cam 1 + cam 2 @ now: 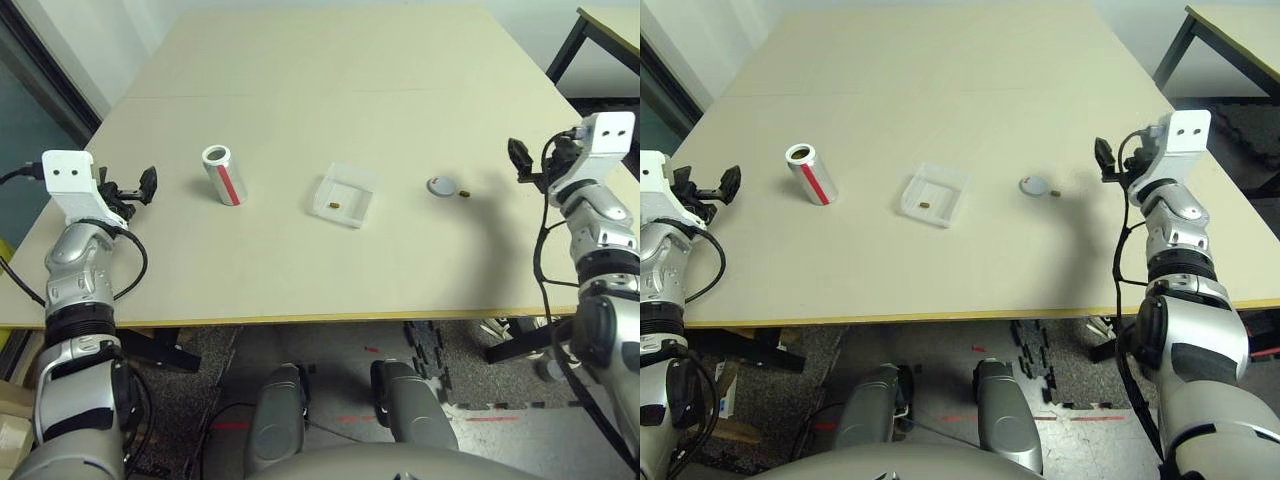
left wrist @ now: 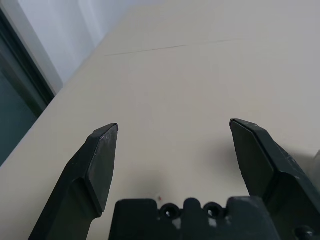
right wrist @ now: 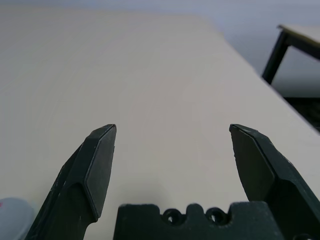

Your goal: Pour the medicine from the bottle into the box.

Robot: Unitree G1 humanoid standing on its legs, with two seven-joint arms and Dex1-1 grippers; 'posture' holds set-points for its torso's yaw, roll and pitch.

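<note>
The bottle (image 1: 224,174) stands upright, mouth up, left of the box (image 1: 346,194). Both the left gripper (image 2: 172,150) and right gripper (image 3: 172,150) gape empty.

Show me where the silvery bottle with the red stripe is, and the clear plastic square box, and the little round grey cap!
silvery-grey bottle with red stripe (image 1: 226,177), left eye view, its side
clear plastic square box (image 1: 359,182), left eye view, far rim
round grey cap (image 1: 442,185), left eye view, its top

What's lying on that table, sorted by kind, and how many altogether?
Bottle: 1
Clear box: 1
Cap: 1
Pills: 2, one in the box, one beside the cap
Total: 5
</note>
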